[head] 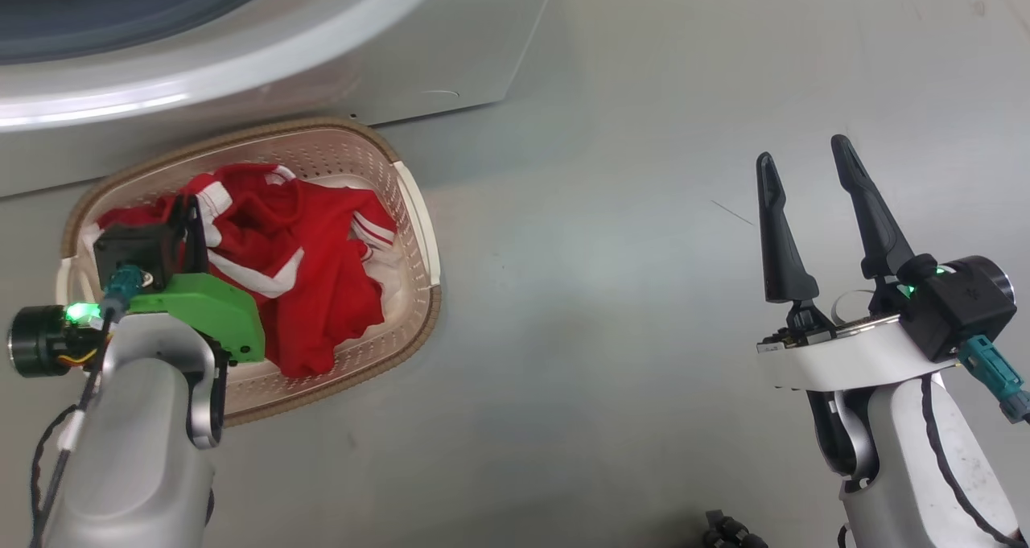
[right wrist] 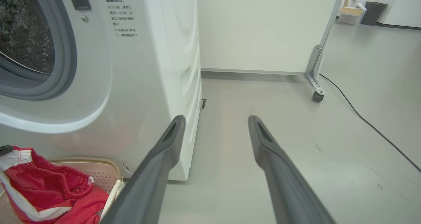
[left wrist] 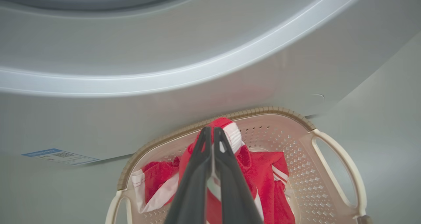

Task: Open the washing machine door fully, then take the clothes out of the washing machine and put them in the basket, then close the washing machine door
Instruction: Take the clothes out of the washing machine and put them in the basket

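Note:
The cream basket (head: 241,133) stands on the floor against the white washing machine (head: 451,49). Red clothes (head: 306,274) with white trim lie heaped in it. My left gripper (head: 191,214) hangs over the basket's left half. In the left wrist view the left gripper (left wrist: 210,131) is shut on a raised fold of the clothes (left wrist: 263,171), a white cuff at its tips, above the basket (left wrist: 269,111). My right gripper (head: 801,162) stands open over bare floor to the right, holding nothing. The right wrist view has the machine's steel drum (right wrist: 23,30) open. The washing machine door is out of view.
Grey floor spreads right of the basket. A white wheeled partition (right wrist: 263,26) with a caster (right wrist: 317,95) stands behind the machine's right side. A black cable (right wrist: 371,128) runs across the floor. A blue label (left wrist: 61,155) marks the machine's lower corner.

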{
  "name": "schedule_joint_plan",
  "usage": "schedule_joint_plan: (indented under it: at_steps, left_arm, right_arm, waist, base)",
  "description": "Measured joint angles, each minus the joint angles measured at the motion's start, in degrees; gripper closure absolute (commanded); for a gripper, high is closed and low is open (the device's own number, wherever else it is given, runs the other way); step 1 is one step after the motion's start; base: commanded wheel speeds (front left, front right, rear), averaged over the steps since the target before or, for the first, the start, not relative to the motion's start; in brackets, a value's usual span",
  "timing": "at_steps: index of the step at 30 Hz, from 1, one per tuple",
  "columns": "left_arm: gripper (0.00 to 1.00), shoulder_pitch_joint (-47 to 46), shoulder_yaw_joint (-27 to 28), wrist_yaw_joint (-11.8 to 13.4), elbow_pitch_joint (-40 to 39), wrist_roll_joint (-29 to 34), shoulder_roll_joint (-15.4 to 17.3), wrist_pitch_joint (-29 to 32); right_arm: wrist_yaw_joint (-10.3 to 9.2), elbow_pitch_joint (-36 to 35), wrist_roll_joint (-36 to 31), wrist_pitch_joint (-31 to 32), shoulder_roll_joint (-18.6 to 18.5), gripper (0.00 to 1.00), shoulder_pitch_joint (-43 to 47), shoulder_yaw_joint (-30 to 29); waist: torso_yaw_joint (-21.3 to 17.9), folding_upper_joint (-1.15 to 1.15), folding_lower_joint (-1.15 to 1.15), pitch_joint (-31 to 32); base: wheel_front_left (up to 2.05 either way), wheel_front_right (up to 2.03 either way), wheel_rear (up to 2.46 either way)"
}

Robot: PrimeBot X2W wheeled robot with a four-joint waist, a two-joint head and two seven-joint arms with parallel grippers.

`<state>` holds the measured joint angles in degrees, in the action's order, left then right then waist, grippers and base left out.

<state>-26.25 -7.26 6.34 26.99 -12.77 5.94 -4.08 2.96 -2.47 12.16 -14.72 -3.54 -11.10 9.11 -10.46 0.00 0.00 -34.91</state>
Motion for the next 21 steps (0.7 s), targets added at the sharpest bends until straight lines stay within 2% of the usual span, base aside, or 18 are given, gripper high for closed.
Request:
schedule_joint_plan:
  at_steps: [12, 14, 15, 21]
  left_arm:
    - [1.00, -6.13, 2.12, -0.03, 11.50, -3.11, 0.44, 4.01]
    - [0.48, -7.08, 2.56, -0.03, 13.35, -3.39, 0.44, 3.99]
    - [0.00, -7.37, 2.64, -0.04, 13.83, -3.45, 0.43, 3.78]
    - [0.00, -9.13, 1.89, -0.15, 15.92, -2.90, 0.23, 1.57]
  right_arm:
    - [0.15, 0.09, 1.10, 0.00, 0.38, 0.00, -2.81, -0.30]
    - [0.15, 0.43, 1.43, 0.00, 0.41, 0.00, -2.85, -0.42]
    - [0.15, 0.53, 1.43, 0.00, 0.46, 0.00, -2.87, -0.57]
    - [0.08, 0.63, 1.43, 0.00, 0.54, 0.00, -3.33, -1.42]
  waist:
    - [-4.20, 0.00, 0.00, -5.14]
    - [-4.68, 0.00, 0.00, -5.60]
    - [-4.73, 0.00, 0.00, -5.64]
    - [-3.94, 0.00, 0.00, -5.31]
  base:
    - [0.00, 0.00, 0.00]
    - [0.00, 0.00, 0.00]
    - [0.00, 0.00, 0.00]
    - [0.00, 0.00, 0.00]
